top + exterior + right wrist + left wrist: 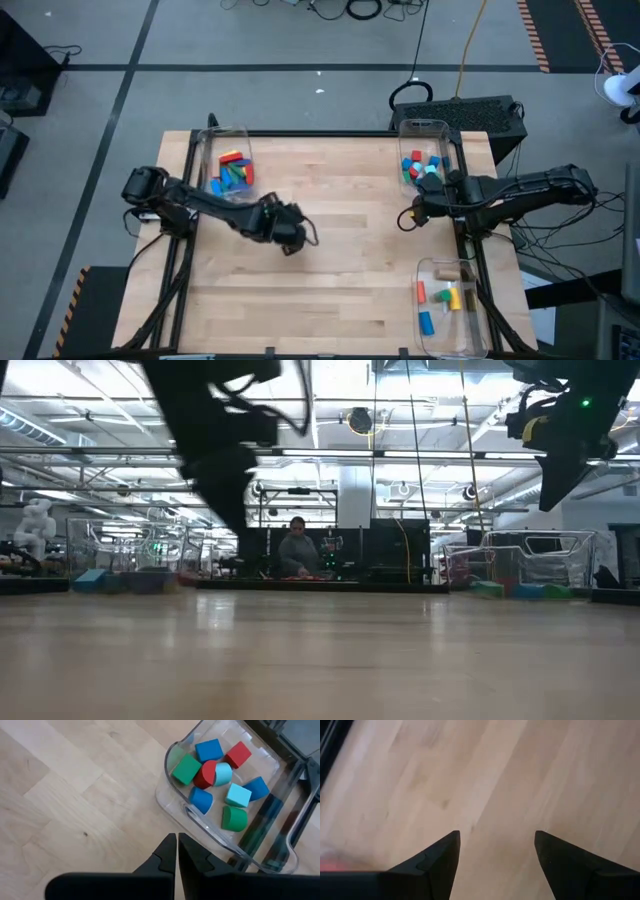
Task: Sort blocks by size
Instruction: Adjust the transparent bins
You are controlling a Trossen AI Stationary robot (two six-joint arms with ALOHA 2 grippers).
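Hands first: your left hand (496, 865) hangs over bare wood near the middle of the surface (340, 270), its fingers spread wide with nothing between them, which suits a hand that has nothing left to fetch there. Your right hand (177, 855) has its fingers pressed together and empty, poised just beside the near wall of the far right bin (200, 822), probably because it has no block to carry. Outward from there, the blocks (215, 772) all sit inside clear bins: chunky red, blue, green and pale blue pieces in that far right bin, a flatter pile of bars in the far left bin (228, 150), and a few pieces lying flat in the near right bin (445, 300). No loose block shows on the surface, so the sorting looks about finished. Beyond the far edge, a person (297, 550) sits in the room.
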